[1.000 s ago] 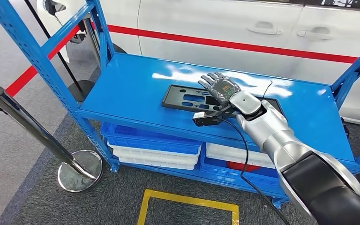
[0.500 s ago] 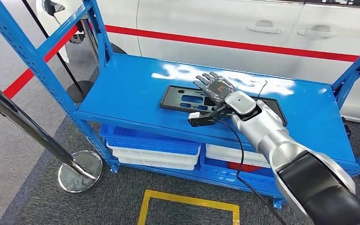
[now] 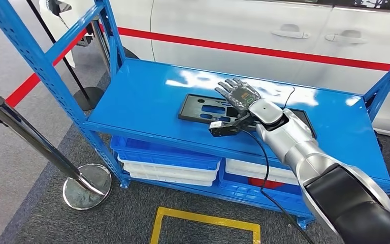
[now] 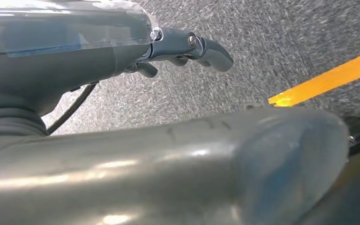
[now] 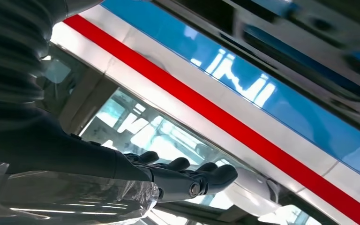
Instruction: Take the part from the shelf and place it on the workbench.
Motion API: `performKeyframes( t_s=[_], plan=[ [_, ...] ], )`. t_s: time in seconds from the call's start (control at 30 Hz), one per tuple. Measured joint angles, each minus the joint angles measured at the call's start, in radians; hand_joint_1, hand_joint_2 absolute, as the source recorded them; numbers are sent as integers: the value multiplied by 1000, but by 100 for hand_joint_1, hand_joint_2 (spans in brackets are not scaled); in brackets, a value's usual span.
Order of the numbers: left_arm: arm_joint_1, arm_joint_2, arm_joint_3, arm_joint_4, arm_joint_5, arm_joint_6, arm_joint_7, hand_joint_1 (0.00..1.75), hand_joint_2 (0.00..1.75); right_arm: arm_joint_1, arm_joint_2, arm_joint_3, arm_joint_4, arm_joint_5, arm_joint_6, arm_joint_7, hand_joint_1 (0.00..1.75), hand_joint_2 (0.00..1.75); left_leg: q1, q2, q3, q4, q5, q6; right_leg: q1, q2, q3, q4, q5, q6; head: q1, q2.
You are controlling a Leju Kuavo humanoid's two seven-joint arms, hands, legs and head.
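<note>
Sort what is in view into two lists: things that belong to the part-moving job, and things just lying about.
Belongs to the job:
black part
blue shelf
right hand, open above the part

Just lying about:
stanchion post
blue and white bins on the lower level
white car
yellow floor marking

no readable text, label, brand or number in any view, only unlettered things: a red barrier belt in front of the white car (image 3: 244, 25) across the top, yellow floor tape (image 3: 203, 221) at lower centre
</note>
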Motion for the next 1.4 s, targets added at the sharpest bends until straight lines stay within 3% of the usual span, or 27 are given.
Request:
performKeyframes(
  t_s=[0.07, 0.13, 0.17, 0.2, 0.23, 0.27, 0.33, 0.37, 0.43, 0.53, 0.6, 0.67, 0.7, 0.73, 0.8, 0.87, 0.9, 1.03, 1.1, 1.17, 1.2, 1.23, 1.27, 1.33, 1.4],
  plan=[
    [-1, 0, 0, 0, 0, 0, 0, 0, 0, -1, 6, 0, 0, 0, 0, 0, 0, 175, 2, 1, 4, -7, 4, 12, -4, 1, -25, 55, -36, 7, 0, 0],
    [-2, 0, 0, 0, 0, 0, 0, 0, 0, 1, 17, 0, 2, 0, 0, 0, 0, 175, 0, 2, 4, -7, 3, 18, -4, 3, -88, 185, -97, 11, 0, 0],
    [-1, 0, 0, 0, 0, 0, 0, 0, 0, 3, 22, 0, 3, 0, 0, 0, 0, 175, -1, 2, 4, -6, 2, 19, -4, 4, -120, 248, -117, 11, 0, 0],
    [-1, 0, 0, 0, 0, 0, 0, 0, 0, 5, 26, 0, 4, 0, 0, 0, 0, 175, -2, 2, 5, -5, 1, 21, -4, 4, -141, 283, -119, 11, 0, 0],
    [-1, 0, 0, 0, 0, 0, 0, 0, 0, 6, 30, 0, 5, 0, 0, 0, 0, 175, -3, 2, 6, -3, -1, 21, -4, 4, -142, 277, -100, 9, 0, 0],
    [0, 0, 0, 0, 0, 0, 0, 0, 0, 6, 32, -1, 6, 0, 0, 0, 0, 175, -3, 1, 8, -1, -3, 20, -4, 4, -123, 231, -66, 6, 0, 0],
    [0, -1, 0, 0, 0, 0, 0, 0, 0, 3, 36, -1, 6, 0, 0, 0, 0, 175, -6, 0, 11, 2, -9, 16, 1, 2, -60, 92, 2, -6, 0, 0],
    [0, -1, 0, 0, 0, 0, 0, 0, 0, 0, 39, -1, 6, 0, 0, 0, 0, 175, -7, 1, 10, 3, -10, 12, 4, 1, -38, 43, 18, -11, 0, 0],
    [0, -2, 0, 0, 0, 0, 0, 0, 0, -2, 44, -2, 6, 0, 0, 0, 0, 175, -9, 2, 9, 3, -11, 3, 10, 1, -24, 9, 18, -17, 0, 0],
    [-1, -1, 0, 0, 0, 0, 0, 0, 0, -3, 45, -2, 6, 0, 0, 0, 0, 175, -9, 4, 7, 17, -27, -14, 2, 2, -17, -5, 22, -28, 0, 0],
    [-1, -1, 0, 0, 0, 0, 0, 0, 0, -4, 39, -2, 5, 0, 0, 0, 0, 175, -6, 4, -30, 102, -77, -25, -2, -1, -12, -11, 25, -36, 0, 0],
    [0, -1, 0, 0, 0, 0, 0, 0, 0, -2, 28, -1, 5, 0, 0, 0, 0, 175, -2, 5, -94, 233, -134, -35, -1, -3, -12, -10, 24, -39, 0, 0],
    [1, 0, 0, 0, 0, 0, 0, 0, 0, 0, 23, -1, 5, 0, 0, 0, 0, 175, 0, 5, -115, 273, -142, -38, -1, -3, -12, -10, 24, -39, 0, 0],
    [1, 0, 0, 0, 0, 0, 0, 0, 0, 1, 17, 0, 5, 0, 0, 0, 0, 175, 1, 5, -118, 276, -130, -40, -1, -3, -11, -9, 23, -38, 0, 0],
    [1, 0, 0, 0, 0, 0, 0, 0, 0, 2, 10, 0, 5, 0, 0, 0, 0, 175, 4, 5, -71, 170, -62, -40, -2, -2, -10, -6, 21, -34, 0, 0],
    [0, 0, 0, 0, 0, 0, 0, 0, 0, 1, 4, 0, 5, 0, 0, 0, 0, 175, 3, 3, -13, 46, -15, -31, 1, -1, -10, 0, 17, -26, 0, 0],
    [-1, 0, 0, 0, 0, 0, 0, 0, 0, 1, 2, 0, 5, 0, 0, 0, 0, 175, 2, 2, 0, 16, -8, -25, 2, -1, -11, 2, 16, -22, 0, 0],
    [0, 0, 0, 0, 0, 0, 0, 0, 0, 0, -1, 0, 5, 0, 0, 0, 0, 175, 0, 2, 4, -1, 0, 4, -1, 0, -18, 11, 8, 0, 0, 0],
    [-1, 0, 0, 0, 0, 0, 0, 0, 0, 1, 4, -1, 5, 0, 0, 0, 0, 87, 3, 3, 6, -7, 5, 14, -4, 1, -50, 84, -38, 8, 0, 0],
    [-1, 0, 0, 0, 0, 0, 0, 0, 0, 4, 16, -1, 7, 0, 0, 0, 0, 0, 2, 4, 5, -8, 5, 17, -4, 3, -113, 220, -99, 12, 0, 0],
    [-1, 0, 0, 0, 0, 0, 0, 0, 0, 7, 21, -1, 8, -7, -4, -4, 0, 0, 1, 4, 5, -7, 5, 17, -5, 3, -137, 270, -112, 14, 0, 0],
    [0, 0, 0, 0, -1, -2, 0, 0, 0, 14, 25, -3, 2, -30, -21, -19, 0, 0, 1, 3, 5, -6, 5, 17, -5, 3, -146, 288, -108, 14, 0, 0],
    [0, 0, 0, 0, -3, -6, -1, 0, 0, 28, 26, -13, -22, -80, -52, -42, 0, 0, 2, 3, 5, -4, 4, 17, -5, 3, -134, 261, -84, 13, 0, 0],
    [3, 1, -1, 0, -6, -14, -3, 0, 0, 69, 23, -50, -119, -208, -115, -80, 0, 0, 1, 2, 6, 0, -1, 11, -4, 1, -70, 129, -18, 6, 0, 0],
    [8, 3, -2, 0, -6, -17, -4, 0, 0, 104, 29, -83, -226, -284, -130, -81, 0, 0, -3, 6, 5, 5, -6, 2, 1, 2, -25, 28, 12, -3, 0, 0]
  ],
)
